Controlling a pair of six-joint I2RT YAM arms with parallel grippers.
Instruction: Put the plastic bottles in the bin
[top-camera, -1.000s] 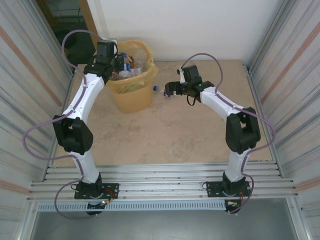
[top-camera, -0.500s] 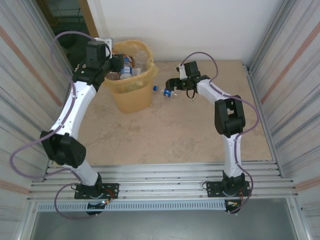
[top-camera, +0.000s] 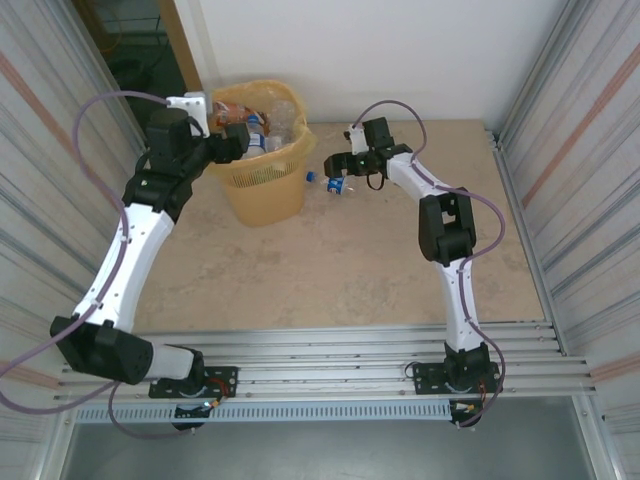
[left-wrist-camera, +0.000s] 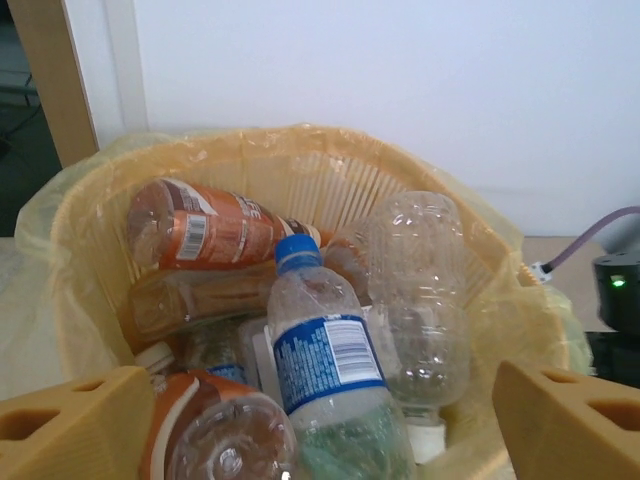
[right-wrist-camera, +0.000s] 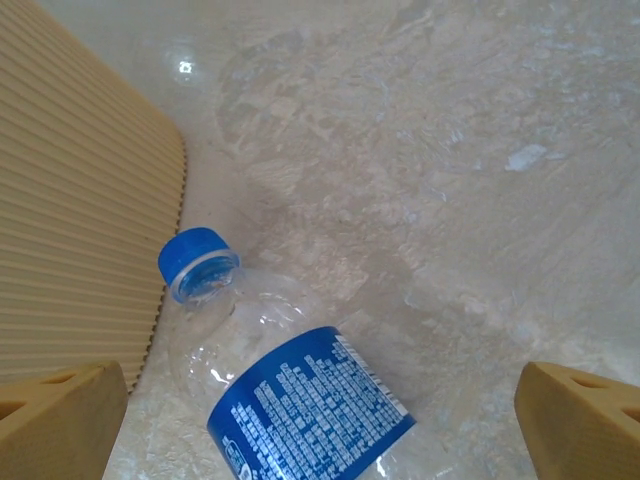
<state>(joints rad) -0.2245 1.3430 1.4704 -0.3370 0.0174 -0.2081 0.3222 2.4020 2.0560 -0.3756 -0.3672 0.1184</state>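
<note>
Though the tall yellow-orange latticed bin (top-camera: 265, 195) holds a heap of small plastic bottles (left-wrist-camera: 330, 360), one clear blue-capped bottle (top-camera: 330, 185) lies on the pale table (top-camera: 350, 270) just beside it. Since a second ago the left pincer (left-wrist-camera: 320, 430) has opened, empty, over the heap, maybe dropping one. The open right pincer (right-wrist-camera: 320, 415) has moved nearer the lone bottle.

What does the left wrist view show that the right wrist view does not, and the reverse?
Left wrist: the inside of the bin, with bottles piled in it. Right wrist: one blue-capped bottle lying on the table, beside the bin's outer wall. Both: the bin, plus open fingers of the left end effector and right end effector.
</note>
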